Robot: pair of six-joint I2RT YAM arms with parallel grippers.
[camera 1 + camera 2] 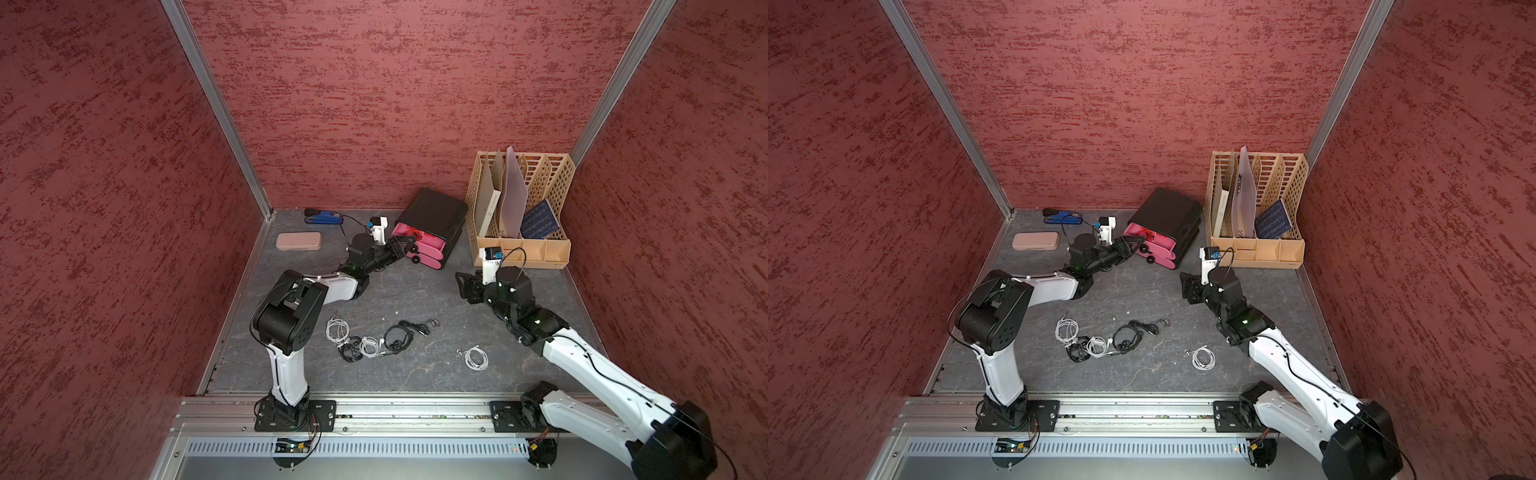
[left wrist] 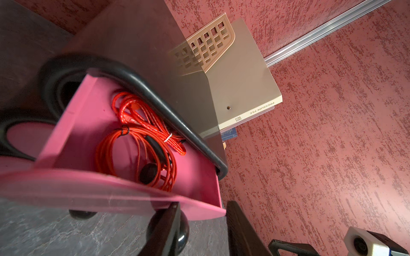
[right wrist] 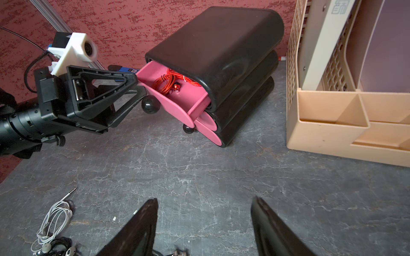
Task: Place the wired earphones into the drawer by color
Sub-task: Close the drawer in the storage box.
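Two red earphones [image 2: 144, 126] sit in the top drawer [image 2: 73, 124]. My left pincer [image 3: 140, 87] is half-spread by its knob [image 3: 150, 105], gripping nothing; right pincer [image 3: 204, 199] wide, empty. Next, I guess: push it shut.

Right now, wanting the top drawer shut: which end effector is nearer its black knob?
Left. The left end effector is right at the black knob of the top drawer; the right end effector hangs open above the table, well short of it.

The surface [image 1: 415, 291] lies bare at centre, free for passing. Drawer unit [image 1: 434, 212] blocks 12 o'clock, file rack [image 1: 519, 249] 1 o'clock; left gripper [image 3: 139, 86] crowds the open top drawer [image 3: 177, 104]; earphone bundles [image 1: 370, 345] clutter 6 o'clock.
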